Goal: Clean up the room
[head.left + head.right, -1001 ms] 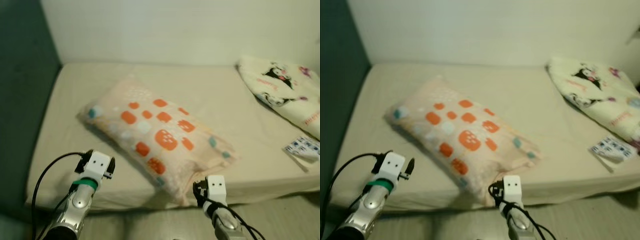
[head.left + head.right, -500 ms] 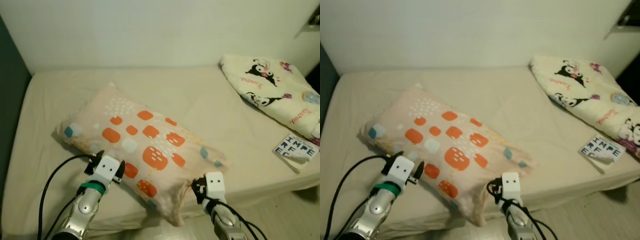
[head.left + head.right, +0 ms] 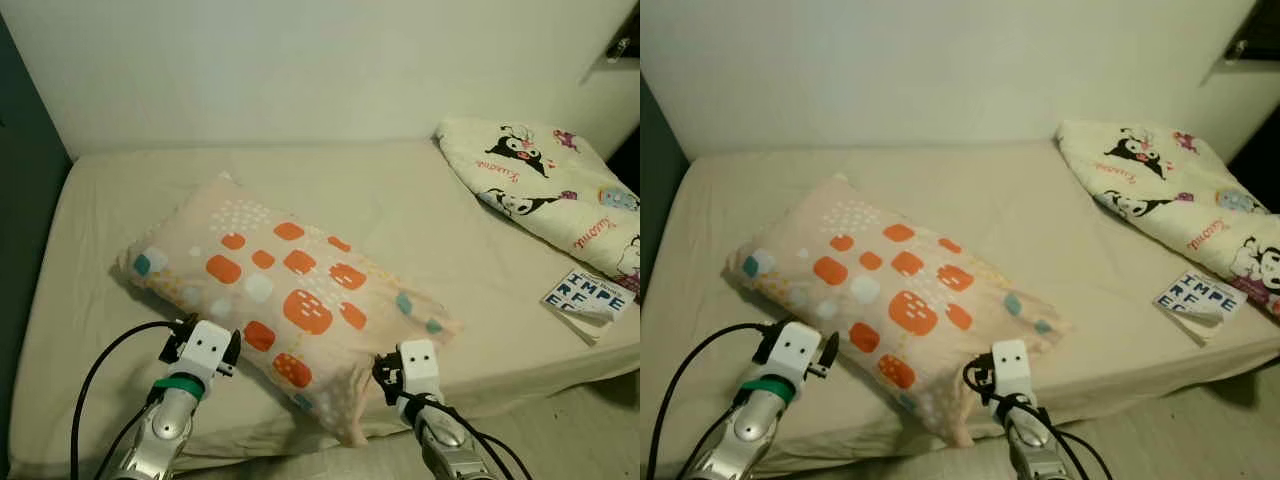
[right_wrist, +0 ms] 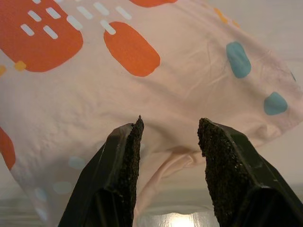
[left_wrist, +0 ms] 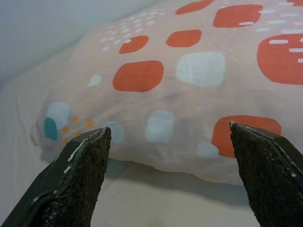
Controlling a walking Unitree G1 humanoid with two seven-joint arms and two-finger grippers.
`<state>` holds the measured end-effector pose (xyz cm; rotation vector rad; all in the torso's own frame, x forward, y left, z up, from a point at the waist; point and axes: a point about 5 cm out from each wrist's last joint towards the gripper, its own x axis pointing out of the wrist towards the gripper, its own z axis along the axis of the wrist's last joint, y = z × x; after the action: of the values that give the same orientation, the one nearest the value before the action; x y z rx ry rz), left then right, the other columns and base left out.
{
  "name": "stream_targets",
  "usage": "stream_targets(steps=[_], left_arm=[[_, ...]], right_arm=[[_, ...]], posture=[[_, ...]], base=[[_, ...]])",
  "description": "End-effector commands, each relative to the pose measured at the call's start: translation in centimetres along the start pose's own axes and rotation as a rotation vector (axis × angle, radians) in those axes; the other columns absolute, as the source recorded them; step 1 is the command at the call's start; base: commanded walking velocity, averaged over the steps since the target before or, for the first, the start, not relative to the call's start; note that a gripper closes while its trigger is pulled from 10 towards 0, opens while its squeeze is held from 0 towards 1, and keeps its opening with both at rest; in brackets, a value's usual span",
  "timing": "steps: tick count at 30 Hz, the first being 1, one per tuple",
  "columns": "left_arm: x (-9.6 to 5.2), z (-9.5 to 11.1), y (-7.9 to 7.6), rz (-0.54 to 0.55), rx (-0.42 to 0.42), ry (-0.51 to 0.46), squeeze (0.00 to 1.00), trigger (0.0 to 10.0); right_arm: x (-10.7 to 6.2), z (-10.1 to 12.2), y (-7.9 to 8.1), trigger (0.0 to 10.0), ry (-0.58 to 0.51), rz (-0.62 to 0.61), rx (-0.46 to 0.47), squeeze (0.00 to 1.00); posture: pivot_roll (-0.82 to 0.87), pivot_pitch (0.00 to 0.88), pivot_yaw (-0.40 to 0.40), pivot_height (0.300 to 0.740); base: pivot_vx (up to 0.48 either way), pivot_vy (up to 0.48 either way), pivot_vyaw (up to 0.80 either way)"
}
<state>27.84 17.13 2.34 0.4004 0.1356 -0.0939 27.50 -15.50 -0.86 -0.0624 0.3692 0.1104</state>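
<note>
Pillow (image 3: 290,300) between spread left pincer (image 5: 168,189) and spread right pincer (image 4: 168,156), blanket (image 3: 545,190) and booklet (image 3: 590,298) well apart

Pillow (image 3: 290,300) soft matt cloth, faintly creased; bed sheet (image 3: 420,215) matt fabric; blanket (image 3: 545,185) fleecy printed cloth; left gripper (image 5: 173,175) fingers (image 5: 78,179) rough, gritty black pads.

Cartoon blanket (image 3: 545,185) cut off at the right edge of the frame. Booklet (image 3: 588,296) lettering partly legible, smaller print too tiny to read. Pillow (image 3: 290,295) near corner draped over the bed (image 3: 400,215) edge, underside hidden. Both arms cropped at the bottom of the frame.
</note>
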Motion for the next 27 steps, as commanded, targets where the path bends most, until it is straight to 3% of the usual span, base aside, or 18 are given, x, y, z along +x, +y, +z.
stream_targets(steps=[1, 27], left_arm=[[-0.31, -0.37, -0.07, -0.004, 0.000, 0.016, 0.00, 10.0], [-0.45, -0.54, 0.06, -0.003, 0.009, 0.026, 0.00, 10.0]], right_arm=[[-0.07, -0.05, 0.11, 10.0, -0.005, -0.002, -0.001, 0.00], [0.16, 0.67, 0.18, 10.0, -0.041, -0.002, 0.016, 0.00]], posture=[[0.07, 0.044, -0.014, 0.730], [0.08, 0.036, -0.016, 0.630]], base=[[0.000, 0.000, 0.00], [0.000, 0.000, 0.00]])
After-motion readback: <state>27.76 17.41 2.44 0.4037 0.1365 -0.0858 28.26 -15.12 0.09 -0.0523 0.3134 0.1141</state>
